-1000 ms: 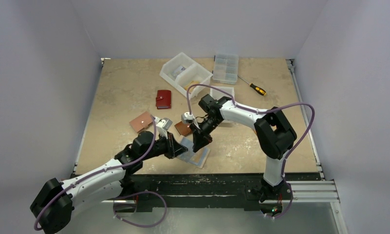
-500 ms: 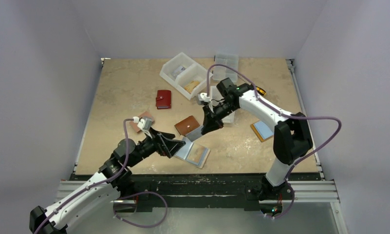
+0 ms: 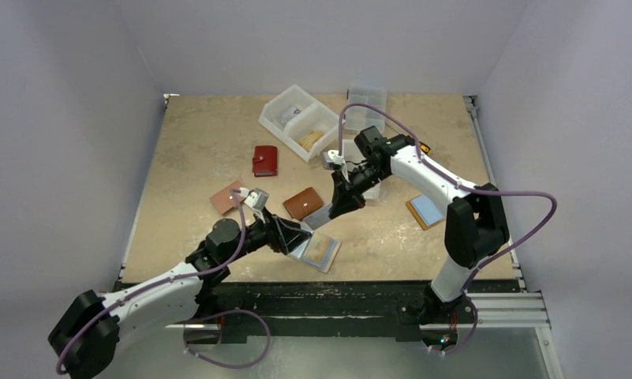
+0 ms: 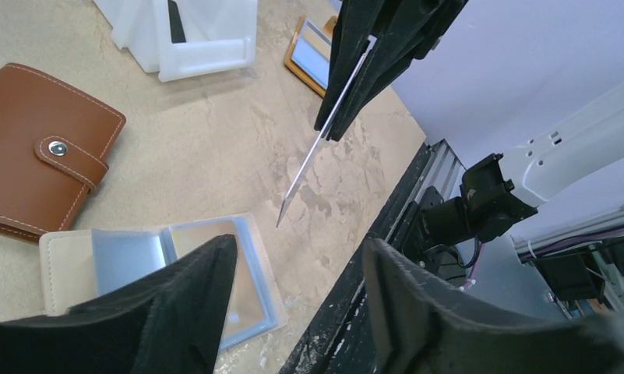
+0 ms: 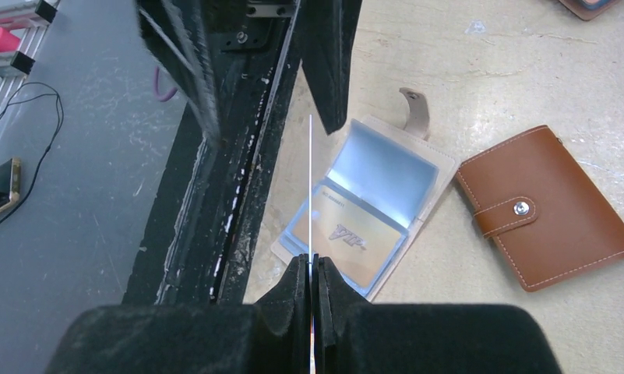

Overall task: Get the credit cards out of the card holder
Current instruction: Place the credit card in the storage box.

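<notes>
Here, by the near edge of the table (image 3: 194, 150), the left gripper (image 3: 298, 234) is hovering with fingers (image 4: 176, 312) spread apart and gripping nothing. It is hanging just above the open card holder (image 3: 320, 251), which is lying flat. A tan card (image 5: 347, 234) is sitting inside it, just below those fingers, long axis along the fold, so the left arm is nearer. To the right, the right gripper (image 5: 311, 269) is pinching a thin card (image 4: 324, 132) in the air. That card is showing edge-on in the wrist views, its grey face visible in the top view. The bluish sleeve (image 5: 380, 167) may be hiding more.

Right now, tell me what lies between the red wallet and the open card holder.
The closed brown wallet lies between the red wallet and the open card holder, nearer the holder. The top view shows it.
</notes>
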{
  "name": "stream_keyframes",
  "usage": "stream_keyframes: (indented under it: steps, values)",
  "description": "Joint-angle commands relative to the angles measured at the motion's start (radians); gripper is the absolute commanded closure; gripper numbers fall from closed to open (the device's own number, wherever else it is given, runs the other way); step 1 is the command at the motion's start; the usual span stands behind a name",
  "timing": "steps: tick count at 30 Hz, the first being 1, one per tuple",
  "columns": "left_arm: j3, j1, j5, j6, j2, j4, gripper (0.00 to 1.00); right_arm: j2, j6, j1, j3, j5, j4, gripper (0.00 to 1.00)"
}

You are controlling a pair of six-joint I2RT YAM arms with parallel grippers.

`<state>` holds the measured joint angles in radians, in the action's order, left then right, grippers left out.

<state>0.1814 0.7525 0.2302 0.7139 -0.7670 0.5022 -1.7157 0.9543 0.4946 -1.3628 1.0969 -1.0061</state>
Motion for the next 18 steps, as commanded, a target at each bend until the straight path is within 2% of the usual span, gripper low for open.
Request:
stream_keyframes:
  steps: [1, 4, 11, 12, 13, 15, 17, 18]
  values:
    - [0.022, -0.006, 0.047, -0.030, -0.107, 0.227, 0.43, -0.003, 0.020, 0.002, 0.001, 0.048, -0.020, 1.00]
    - [0.041, -0.006, 0.073, -0.038, -0.187, 0.295, 0.52, -0.011, 0.022, 0.002, 0.000, 0.050, -0.023, 1.00]
    - [0.061, -0.006, 0.081, -0.044, -0.332, 0.425, 0.54, -0.033, 0.052, 0.002, -0.005, 0.052, -0.047, 1.00]
    - [0.062, -0.006, 0.079, -0.051, -0.340, 0.437, 0.57, -0.034, 0.053, 0.002, -0.006, 0.051, -0.050, 1.00]
    - [0.061, -0.007, 0.080, -0.057, -0.348, 0.453, 0.65, -0.037, 0.057, 0.002, -0.006, 0.052, -0.054, 1.00]
    - [0.065, -0.007, 0.083, -0.070, -0.360, 0.473, 0.97, -0.041, 0.064, 0.002, -0.007, 0.052, -0.057, 1.00]
    - [0.060, -0.006, 0.090, -0.080, -0.365, 0.497, 1.00, -0.044, 0.065, 0.002, -0.014, 0.052, -0.055, 0.98]
    - [0.053, -0.007, 0.090, -0.082, -0.363, 0.508, 1.00, -0.043, 0.072, 0.000, -0.018, 0.046, -0.062, 0.90]
